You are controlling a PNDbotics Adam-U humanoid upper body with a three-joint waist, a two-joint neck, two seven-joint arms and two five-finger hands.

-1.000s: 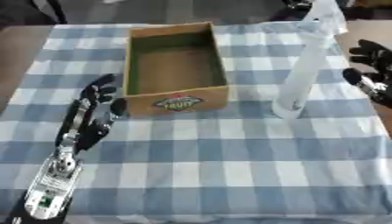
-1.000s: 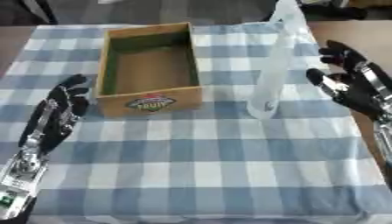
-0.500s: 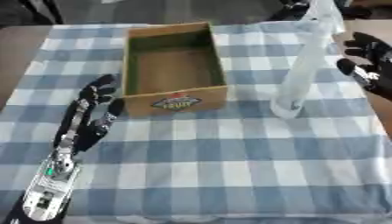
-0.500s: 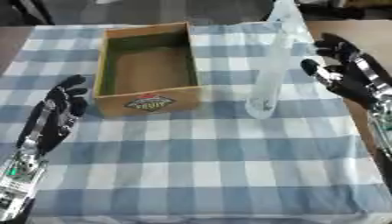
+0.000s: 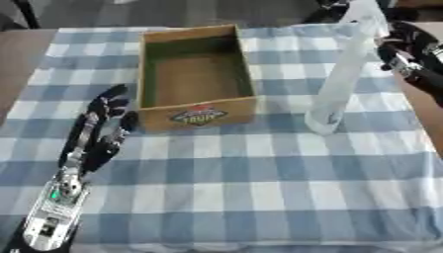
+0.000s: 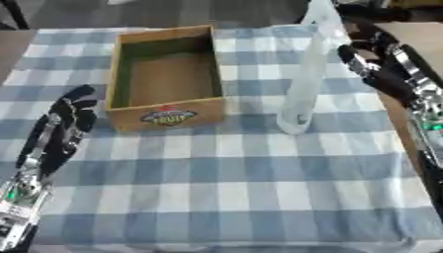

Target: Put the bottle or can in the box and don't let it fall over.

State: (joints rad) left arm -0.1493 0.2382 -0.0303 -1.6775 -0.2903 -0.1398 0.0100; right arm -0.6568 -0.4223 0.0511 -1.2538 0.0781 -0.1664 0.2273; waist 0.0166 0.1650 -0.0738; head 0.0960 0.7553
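One bottle point(image 5: 339, 84) stands upright at frame centre-right, beside your box point(image 5: 196, 74). Your right hand point(image 6: 380, 64), upper right, is near it with fingers relaxed; your left hand point(image 5: 102, 126) is released, lower left.

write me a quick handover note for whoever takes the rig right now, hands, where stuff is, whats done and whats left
Left robot hand: open, idle above the checked tablecloth, left of the box.
Right robot hand: open, close beside the upper part of the bottle, not gripping it.
Clear bottle: upright on the cloth, right of the box.
Cardboard box: open, nothing inside.
Done: nothing placed yet.
Left: grasp the bottle, lift it, set it upright in the box, let go without tipping it.
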